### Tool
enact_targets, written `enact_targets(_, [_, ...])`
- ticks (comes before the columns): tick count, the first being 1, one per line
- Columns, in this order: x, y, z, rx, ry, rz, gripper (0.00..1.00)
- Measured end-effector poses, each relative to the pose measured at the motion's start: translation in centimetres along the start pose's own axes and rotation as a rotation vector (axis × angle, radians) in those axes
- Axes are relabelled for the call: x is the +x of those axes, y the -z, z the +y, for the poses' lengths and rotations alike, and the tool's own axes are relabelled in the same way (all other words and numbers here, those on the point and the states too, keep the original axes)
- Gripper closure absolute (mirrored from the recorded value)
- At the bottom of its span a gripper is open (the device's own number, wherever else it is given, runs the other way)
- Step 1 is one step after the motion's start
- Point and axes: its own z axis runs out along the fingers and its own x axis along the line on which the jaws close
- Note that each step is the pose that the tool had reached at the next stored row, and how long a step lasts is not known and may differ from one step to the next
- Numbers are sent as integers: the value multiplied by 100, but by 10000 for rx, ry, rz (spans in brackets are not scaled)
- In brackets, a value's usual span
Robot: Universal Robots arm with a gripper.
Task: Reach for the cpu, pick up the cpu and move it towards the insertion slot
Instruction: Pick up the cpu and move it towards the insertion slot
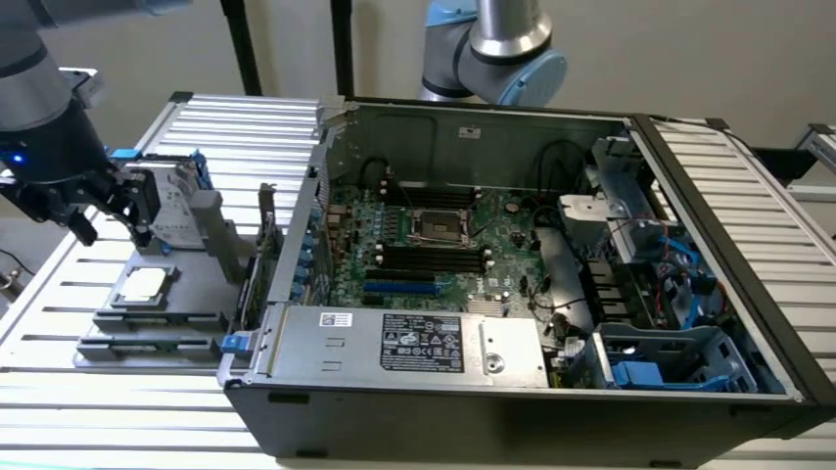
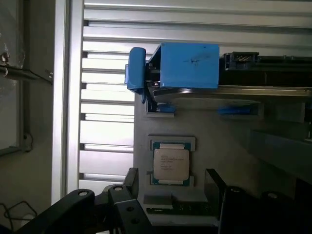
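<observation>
The gripper [image 1: 112, 223] is hanging wide open and empty above the grey tray [image 1: 117, 338], where the cpu [image 2: 170, 163] is lying flat. Reaching well probably means centring the jaws evenly across the chip's opposite edges.

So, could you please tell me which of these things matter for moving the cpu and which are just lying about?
For the job:
cpu, lying on its grey holder
insertion slot
gripper, open, nearest the cpu

Lying about:
hard drive in its blue frame
memory slots
power supply
</observation>
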Motion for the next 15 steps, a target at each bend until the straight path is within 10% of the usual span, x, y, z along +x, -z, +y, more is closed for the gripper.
enact_targets(15, [-43, -268, -86, 1, 0, 2, 35])
